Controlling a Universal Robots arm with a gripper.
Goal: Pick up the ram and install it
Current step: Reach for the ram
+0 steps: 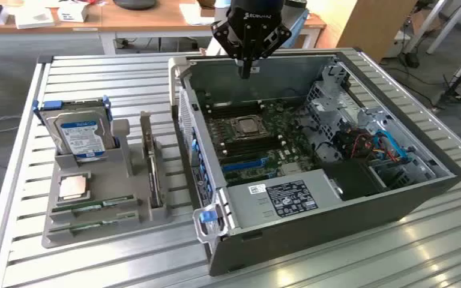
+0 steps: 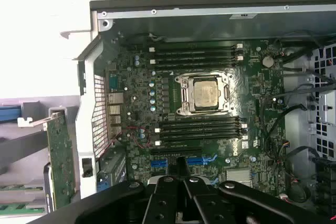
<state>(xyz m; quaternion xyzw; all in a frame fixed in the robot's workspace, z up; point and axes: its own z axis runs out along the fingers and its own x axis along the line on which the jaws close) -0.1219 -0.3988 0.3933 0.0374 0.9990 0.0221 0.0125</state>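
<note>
The gripper (image 1: 247, 71) hung above the motherboard in the open computer case (image 1: 335, 222), its tip pointing down. Its fingers were pressed together and nothing was between them, so it carried no part. In the wrist view the gripper (image 2: 181, 167) looked straight down at the motherboard (image 2: 247, 93), with the processor (image 2: 205, 92) sitting in its socket near the middle. On both sides of the socket lay the long dark memory slots (image 2: 199, 129), and as far as one could tell, all of them were empty.

The ram (image 1: 94, 207) was well apart from the gripper. It stood on its long edge in the grey tray (image 1: 78, 239) on the table (image 1: 94, 78), outside the case, on the exterior view's left. A second stick (image 1: 93, 227) of the same kind stood just beside it, nearer to the tray's front edge. In the same tray stood a hard drive (image 1: 82, 137) and an upright expansion card (image 1: 149, 162).

By my judgement the task was at its very beginning: the ram was not picked up, and both the picking and the installing were left to do.
</note>
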